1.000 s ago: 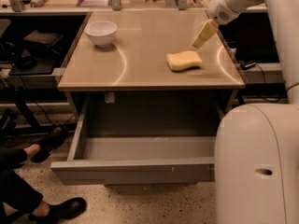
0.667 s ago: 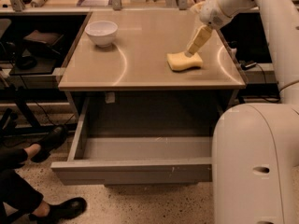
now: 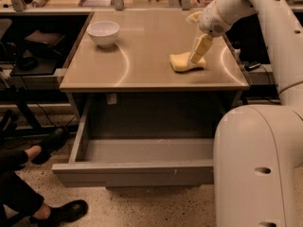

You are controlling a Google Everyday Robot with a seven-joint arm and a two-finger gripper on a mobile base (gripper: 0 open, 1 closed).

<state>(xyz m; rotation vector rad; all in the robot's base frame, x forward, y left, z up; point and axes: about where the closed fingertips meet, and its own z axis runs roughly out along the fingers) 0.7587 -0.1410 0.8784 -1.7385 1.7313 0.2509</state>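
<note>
A yellow sponge [image 3: 182, 62] lies on the tan table top [image 3: 142, 60] toward its right side. My gripper [image 3: 196, 56] hangs from the white arm at the upper right and points down onto the sponge's right end, still open a little above it. A white bowl [image 3: 103, 33] stands at the table's far left corner, well away from the gripper.
Under the table top a grey drawer [image 3: 137, 167] is pulled fully out and looks bare inside. My white base [image 3: 258, 167] fills the lower right. A person's legs and black shoes [image 3: 47, 145] are at the lower left. Dark shelving [image 3: 33, 51] stands to the left.
The gripper has come left and down from over the table's right side until it is a little above the sponge. Sponge, bowl and drawer have stayed put.
</note>
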